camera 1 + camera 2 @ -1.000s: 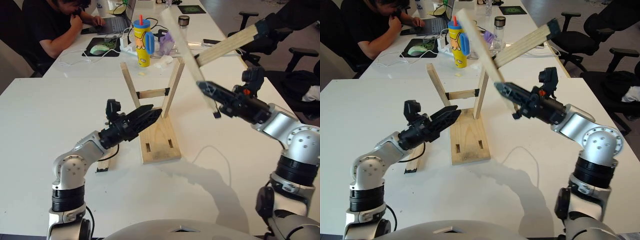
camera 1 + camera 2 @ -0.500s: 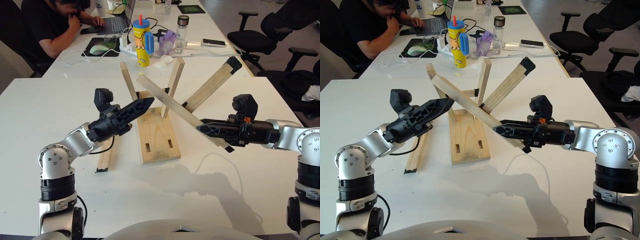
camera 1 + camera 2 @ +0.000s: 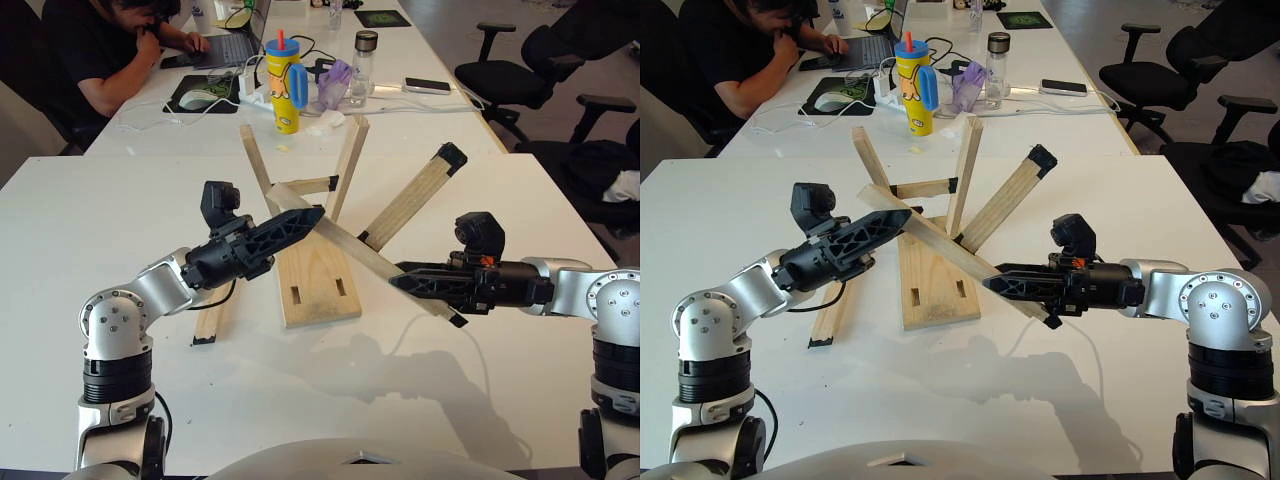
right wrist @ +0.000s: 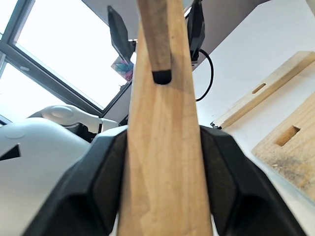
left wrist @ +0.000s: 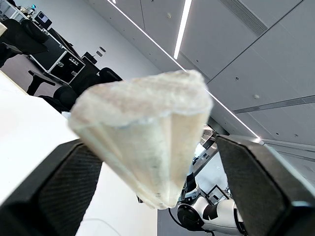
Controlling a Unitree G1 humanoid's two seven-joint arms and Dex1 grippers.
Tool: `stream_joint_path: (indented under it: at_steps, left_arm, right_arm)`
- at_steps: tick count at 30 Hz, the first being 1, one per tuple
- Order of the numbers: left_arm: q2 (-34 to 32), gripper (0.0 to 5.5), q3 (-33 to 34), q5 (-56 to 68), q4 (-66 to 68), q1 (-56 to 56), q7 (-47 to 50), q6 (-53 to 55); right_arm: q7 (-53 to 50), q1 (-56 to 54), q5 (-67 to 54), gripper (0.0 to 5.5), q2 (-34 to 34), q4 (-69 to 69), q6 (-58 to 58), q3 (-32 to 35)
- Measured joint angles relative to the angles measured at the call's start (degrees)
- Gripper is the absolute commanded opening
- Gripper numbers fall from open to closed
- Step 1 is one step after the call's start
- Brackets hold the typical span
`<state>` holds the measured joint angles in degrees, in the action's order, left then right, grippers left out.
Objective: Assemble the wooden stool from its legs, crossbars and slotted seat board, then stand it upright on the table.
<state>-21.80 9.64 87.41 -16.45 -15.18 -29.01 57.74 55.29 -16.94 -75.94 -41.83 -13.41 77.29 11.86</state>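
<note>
The left gripper [image 3: 300, 220] sits at the upper end of the long leg [image 3: 350, 245], above the slotted seat board [image 3: 318, 305] on the table; clamped or not, I cannot tell. The right gripper [image 3: 400, 282] is pinched tight near the leg's lower end. The wood looks stiff and light, so it is probably best held close to the ends.

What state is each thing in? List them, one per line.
seat board: flat on table, near slots empty.
standing legs: upright in the board, crossbar between them.
slanted leg: clamped by right gripper.
left gripper: at the slanted leg's far end.
spare leg: flat on table.
</note>
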Motion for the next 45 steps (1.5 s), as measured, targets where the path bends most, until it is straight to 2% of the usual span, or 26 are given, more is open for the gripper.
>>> stream_joint_path:
  at_steps: [9, 14, 19, 25, 28, 32, 34, 36, 41, 45]
  left_arm:
    - [-1.06, 2.06, -1.56, -0.78, -0.85, 1.62, -0.64, 0.28]
    - [-1.76, 2.05, -1.72, -0.84, -1.34, 1.86, -1.08, 0.41]
    - [-2.89, 2.05, -1.57, -1.85, -0.74, 2.17, -1.99, 0.28]
    - [-7.0, 2.05, 0.18, -4.32, 0.57, 2.23, -4.36, 0.53]
    - [-10.74, 2.05, 2.17, -5.7, 1.58, 2.4, -6.49, 1.06]
    - [-21.38, 2.05, 6.06, -10.36, 5.05, 4.42, -15.1, 3.27]
    - [-24.63, 2.05, 6.99, -12.3, 6.05, 4.8, -18.93, 3.45]
    - [-27.48, 2.05, 7.39, -15.26, 7.95, 4.79, -23.06, 2.85]
    - [-28.93, 2.05, 9.14, -18.47, 10.63, 4.69, -25.31, 0.76]
    - [-28.93, 2.05, 9.6, -20.51, 10.29, 3.63, -25.14, -0.5]
  right_arm:
    - [0.46, 0.79, 0.22, 2.06, -0.19, -0.68, -0.13, -1.26]
    - [1.32, 1.35, 0.81, 2.06, -0.35, -1.23, -0.65, -1.51]
    - [1.65, 1.4, 2.11, 3.01, -0.36, -1.26, -2.62, -1.95]
    - [2.9, 3.09, 5.78, 3.87, -0.54, -0.51, -6.21, -2.55]
    - [3.82, 4.75, 14.52, 3.9, -1.68, 0.8, -12.96, -5.52]
    - [3.97, 7.1, 21.74, 3.9, -0.92, -0.31, -21.79, -6.92]
    - [4.16, 7.58, 25.77, 3.9, -0.08, -2.92, -26.69, -9.94]
    - [4.14, 9.31, 35.69, 3.9, 0.33, -4.89, -35.91, -16.2]
    - [1.76, 10.7, 57.25, 3.9, 1.64, -1.59, -57.88, -28.35]
    - [-3.82, 10.15, 72.4, 3.9, 5.51, 6.88, -75.23, -36.14]
